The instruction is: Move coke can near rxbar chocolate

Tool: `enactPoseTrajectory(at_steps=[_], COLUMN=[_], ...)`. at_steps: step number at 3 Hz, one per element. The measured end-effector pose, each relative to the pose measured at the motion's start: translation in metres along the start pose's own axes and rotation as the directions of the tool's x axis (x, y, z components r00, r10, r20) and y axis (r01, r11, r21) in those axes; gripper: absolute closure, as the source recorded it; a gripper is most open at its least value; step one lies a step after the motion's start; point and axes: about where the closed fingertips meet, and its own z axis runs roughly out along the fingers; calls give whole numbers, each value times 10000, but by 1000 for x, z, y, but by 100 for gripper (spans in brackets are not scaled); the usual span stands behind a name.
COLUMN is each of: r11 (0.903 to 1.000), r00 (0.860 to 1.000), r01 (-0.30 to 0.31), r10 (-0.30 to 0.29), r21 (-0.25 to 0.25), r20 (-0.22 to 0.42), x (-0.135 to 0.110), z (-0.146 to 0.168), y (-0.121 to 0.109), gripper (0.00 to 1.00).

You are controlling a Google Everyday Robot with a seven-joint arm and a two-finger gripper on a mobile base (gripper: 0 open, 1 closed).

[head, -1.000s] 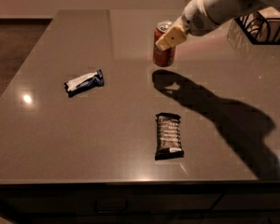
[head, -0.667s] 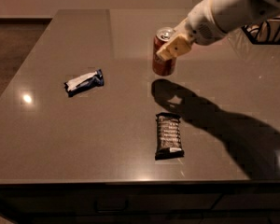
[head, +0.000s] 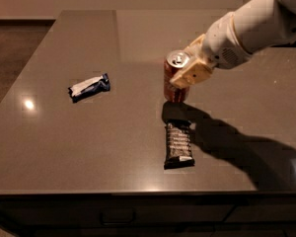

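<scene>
The coke can (head: 173, 78), orange-red with a silver top, is upright in my gripper (head: 187, 74), which is shut on its side. The white arm reaches in from the upper right. The can's base is just above or at the table (head: 89, 147), right behind the far end of the rxbar chocolate (head: 178, 143), a flat black wrapper with white text lying lengthwise toward the front edge. The arm's shadow falls across the bar's top end.
A crumpled blue-and-white wrapper (head: 89, 87) lies at the left of the table. A bright light reflection (head: 28, 104) shows near the left edge. The table's front edge runs just below the bar.
The gripper has carried the can from the far half of the table toward the front, down to just behind the rxbar. The bar and the blue wrapper have not moved.
</scene>
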Motion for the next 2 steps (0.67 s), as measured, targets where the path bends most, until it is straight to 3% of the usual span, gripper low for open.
enactPoseTrajectory(at_steps=[1,2], r11=[9980,9912], r00=[10000,9998], r01=[-35,-202], r10=[31,208], r21=[-633,-1307], r20=[-64,29], x=[13,24], z=[3,8], y=[11,19], gripper=[83,59])
